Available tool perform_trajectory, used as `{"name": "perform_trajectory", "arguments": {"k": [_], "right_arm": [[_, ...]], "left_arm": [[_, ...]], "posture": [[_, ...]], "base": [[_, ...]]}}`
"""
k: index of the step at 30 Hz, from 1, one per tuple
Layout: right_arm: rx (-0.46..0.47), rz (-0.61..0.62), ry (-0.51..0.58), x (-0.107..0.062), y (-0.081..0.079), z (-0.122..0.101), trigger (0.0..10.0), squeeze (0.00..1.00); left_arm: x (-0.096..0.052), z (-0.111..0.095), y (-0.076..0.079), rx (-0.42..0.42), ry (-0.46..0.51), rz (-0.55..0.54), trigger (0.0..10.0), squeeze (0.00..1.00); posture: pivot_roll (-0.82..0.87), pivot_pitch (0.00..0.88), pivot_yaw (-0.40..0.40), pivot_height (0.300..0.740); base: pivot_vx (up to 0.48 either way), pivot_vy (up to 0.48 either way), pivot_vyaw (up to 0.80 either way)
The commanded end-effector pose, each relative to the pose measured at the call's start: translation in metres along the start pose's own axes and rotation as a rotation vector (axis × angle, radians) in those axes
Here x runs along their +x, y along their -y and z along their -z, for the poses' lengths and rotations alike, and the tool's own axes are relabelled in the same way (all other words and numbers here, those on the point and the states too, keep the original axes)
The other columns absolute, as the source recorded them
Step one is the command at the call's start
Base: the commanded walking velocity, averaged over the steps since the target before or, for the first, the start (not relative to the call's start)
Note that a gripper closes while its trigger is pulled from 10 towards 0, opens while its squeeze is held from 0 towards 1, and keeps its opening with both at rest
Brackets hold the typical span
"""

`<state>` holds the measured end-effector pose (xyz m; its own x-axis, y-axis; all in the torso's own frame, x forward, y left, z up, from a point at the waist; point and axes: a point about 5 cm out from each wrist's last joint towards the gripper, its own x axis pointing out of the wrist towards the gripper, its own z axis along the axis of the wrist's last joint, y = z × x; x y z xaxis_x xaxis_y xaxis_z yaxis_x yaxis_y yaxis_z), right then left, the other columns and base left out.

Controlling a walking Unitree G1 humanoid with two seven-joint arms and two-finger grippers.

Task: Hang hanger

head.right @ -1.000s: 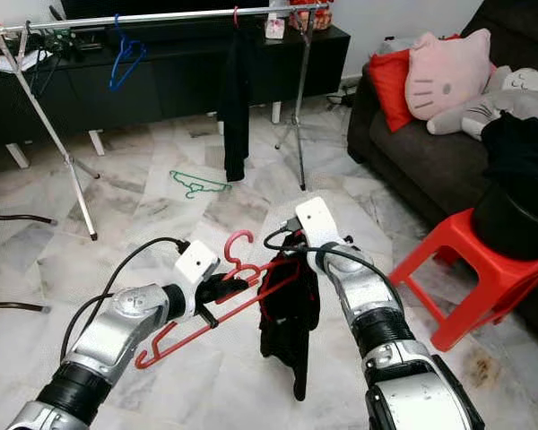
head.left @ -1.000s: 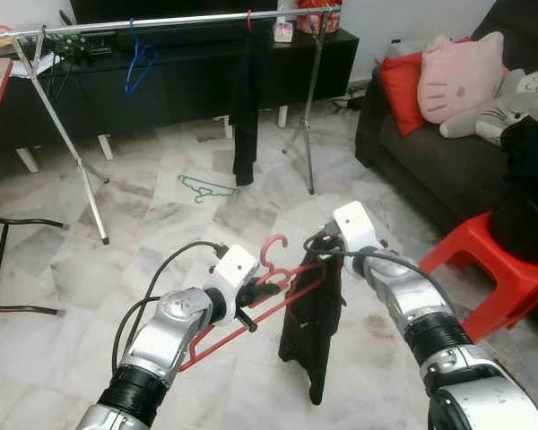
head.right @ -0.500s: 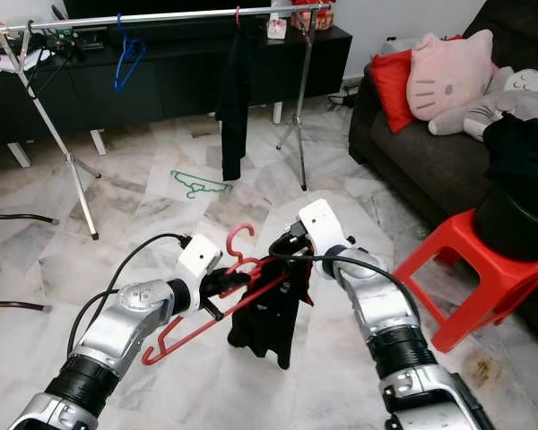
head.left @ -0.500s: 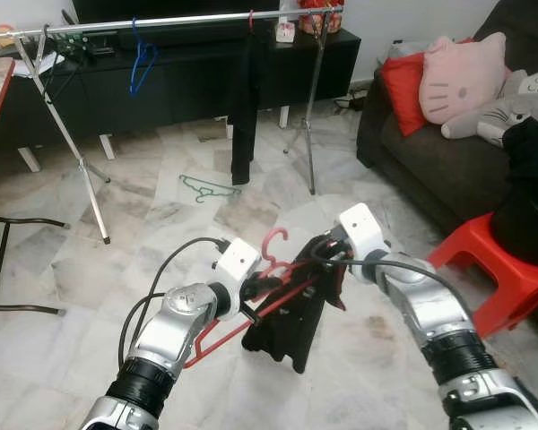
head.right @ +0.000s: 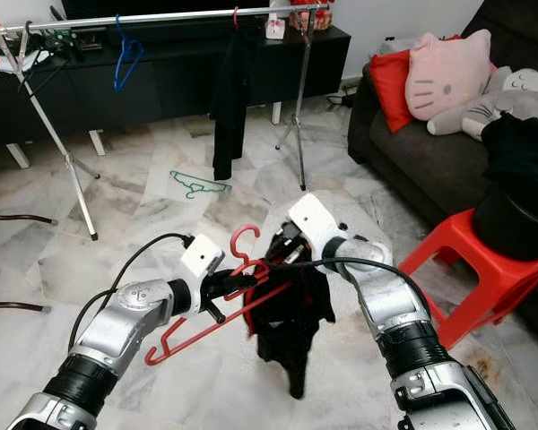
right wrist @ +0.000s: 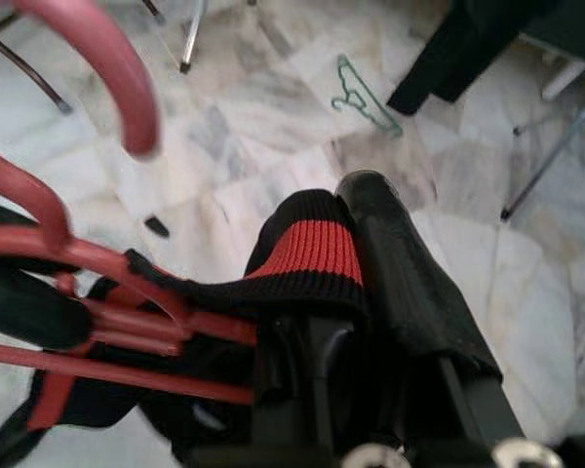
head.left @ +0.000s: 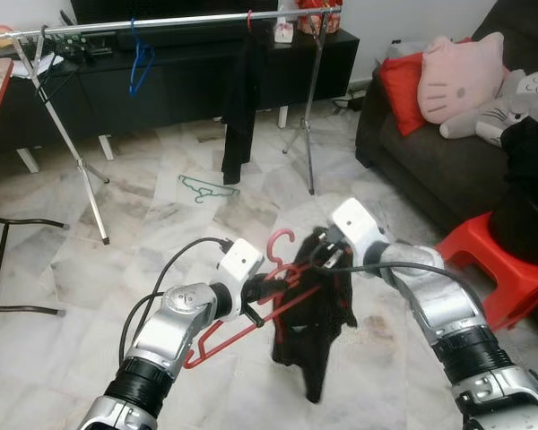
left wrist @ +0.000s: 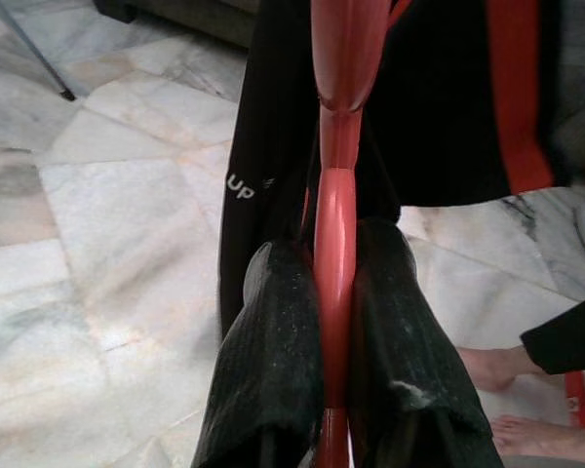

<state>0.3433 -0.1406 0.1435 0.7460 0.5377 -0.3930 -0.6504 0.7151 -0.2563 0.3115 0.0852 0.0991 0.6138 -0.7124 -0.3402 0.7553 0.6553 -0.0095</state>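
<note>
A red plastic hanger [head.left: 217, 339] is held low over the floor, my left gripper [head.left: 262, 291] shut on its neck just below the hook. In the left wrist view both fingers [left wrist: 273, 370] press the red shaft [left wrist: 336, 244]. A black garment [head.left: 314, 331] with red trim is draped over the hanger's right end and hangs down. My right gripper [head.left: 318, 253] is shut on the garment's red-striped collar [right wrist: 307, 249], right beside the hanger hook [right wrist: 97, 39].
A metal clothes rack [head.left: 161, 20] stands ahead with a blue hanger [head.left: 142, 63] and a black garment [head.left: 240, 98] on it. A green hanger [head.left: 206, 188] lies on the marble floor. Right: red stool [head.left: 493, 269], dark sofa [head.left: 430, 161]. A person's bare feet [left wrist: 507, 429] are nearby.
My right gripper has drawn the garment's collar left toward the hanger hook. The cloth swung left, then settled hanging under the hanger. The left gripper has hardly moved.
</note>
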Motion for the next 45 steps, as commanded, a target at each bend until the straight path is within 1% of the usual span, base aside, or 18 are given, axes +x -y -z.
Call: {"name": "perform_trajectory", "arguments": {"k": [1,7,11,15,17,19,20,21,22,23,24,26,29,33,38,39,42,45], "right_arm": [[-0.012,-0.010,0.024,-0.003,-0.001,-0.010,10.0,0.00],[0.029,0.019,-0.010,-0.004,-0.004,-0.005,10.0,0.00],[0.059,0.008,0.012,-0.006,-0.011,-0.009,10.0,0.00],[0.049,-0.026,0.024,-0.007,-0.015,-0.013,10.0,0.00],[-0.030,0.000,-0.011,-0.008,-0.012,-0.009,10.0,0.00],[-0.053,0.040,-0.049,-0.008,-0.008,-0.004,10.0,0.00],[-0.055,0.058,-0.066,-0.007,-0.006,-0.002,10.0,0.00],[-0.024,0.097,-0.089,-0.007,-0.004,0.000,10.0,0.00],[-0.024,0.097,-0.089,-0.007,-0.004,0.000,10.0,0.00],[-0.017,0.121,-0.104,-0.006,-0.003,0.002,10.0,0.00],[-0.017,0.121,-0.104,-0.006,-0.003,0.002,10.0,0.00],[-0.010,0.163,-0.121,-0.005,0.000,0.005,10.0,0.00],[0.002,0.188,-0.123,-0.004,0.002,0.006,10.0,0.00],[-0.001,0.191,-0.100,-0.003,0.001,0.003,10.0,0.00],[-0.039,0.151,-0.064,0.000,-0.003,-0.003,10.0,0.00],[-0.057,0.138,-0.036,0.001,-0.004,-0.008,10.0,0.00],[-0.068,0.129,-0.019,0.003,-0.003,-0.012,10.0,0.00],[-0.072,0.122,-0.019,0.004,-0.002,-0.015,10.0,0.00]], "left_arm": [[0.003,-0.003,-0.004,0.030,-0.011,-0.040,10.0,0.00],[0.004,0.000,-0.008,0.056,-0.042,-0.106,10.0,0.00],[0.006,0.000,-0.013,0.050,-0.047,-0.174,10.0,0.00],[0.008,-0.002,-0.011,0.041,-0.034,-0.157,10.0,0.00],[0.009,-0.002,-0.011,0.051,-0.031,-0.159,10.0,0.00],[0.009,-0.003,-0.012,0.057,-0.022,-0.181,10.0,0.00],[0.010,-0.004,-0.013,0.061,-0.016,-0.192,10.0,0.00],[0.010,-0.007,-0.017,0.049,-0.002,-0.240,10.0,0.00],[0.010,-0.007,-0.017,0.049,-0.002,-0.240,10.0,0.00],[0.010,-0.010,-0.022,0.039,0.015,-0.303,10.0,0.00],[0.010,-0.010,-0.022,0.039,0.015,-0.303,10.0,0.00],[0.009,-0.014,-0.028,0.033,0.038,-0.368,10.0,0.00],[0.009,-0.015,-0.031,0.025,0.050,-0.391,10.0,0.00],[0.009,-0.015,-0.028,0.004,0.059,-0.332,10.0,0.00],[0.011,-0.014,-0.012,-0.019,0.072,-0.173,10.0,0.00],[0.011,-0.013,-0.005,-0.036,0.079,-0.104,10.0,0.00],[0.010,-0.011,0.003,-0.038,0.073,-0.030,10.0,0.00],[0.010,-0.012,0.003,-0.028,0.073,-0.030,10.0,0.00]], "posture": [[-0.07,0.016,-0.061,0.740],[-0.07,0.022,-0.060,0.740],[-0.08,0.028,-0.059,0.740],[-0.08,0.028,-0.059,0.740],[-0.08,0.028,-0.059,0.740],[-0.08,0.028,-0.059,0.740],[-0.08,0.028,-0.059,0.740],[-0.08,0.032,-0.060,0.740],[-0.08,0.032,-0.060,0.740],[-0.08,0.032,-0.061,0.740],[-0.08,0.032,-0.061,0.740],[-0.08,0.032,-0.061,0.740],[-0.08,0.032,-0.061,0.740],[-0.08,0.032,-0.061,0.740],[-0.08,0.031,-0.062,0.740],[-0.08,0.031,-0.062,0.740],[-0.08,0.031,-0.062,0.740],[-0.08,0.031,-0.062,0.740]], "base": [[0.000,0.000,0.00],[0.000,0.000,0.00],[0.000,0.000,0.00],[0.000,0.000,0.00],[0.000,0.000,0.00],[0.000,0.000,0.00],[0.000,0.000,0.00],[0.000,0.000,0.00],[0.000,0.000,0.00],[0.000,0.000,0.00],[0.000,0.000,0.00],[0.000,0.000,0.00],[0.000,0.000,0.00],[0.000,0.000,0.00],[0.000,0.000,0.00],[0.000,0.000,0.00],[0.000,0.000,0.00],[0.000,0.000,0.00]]}}
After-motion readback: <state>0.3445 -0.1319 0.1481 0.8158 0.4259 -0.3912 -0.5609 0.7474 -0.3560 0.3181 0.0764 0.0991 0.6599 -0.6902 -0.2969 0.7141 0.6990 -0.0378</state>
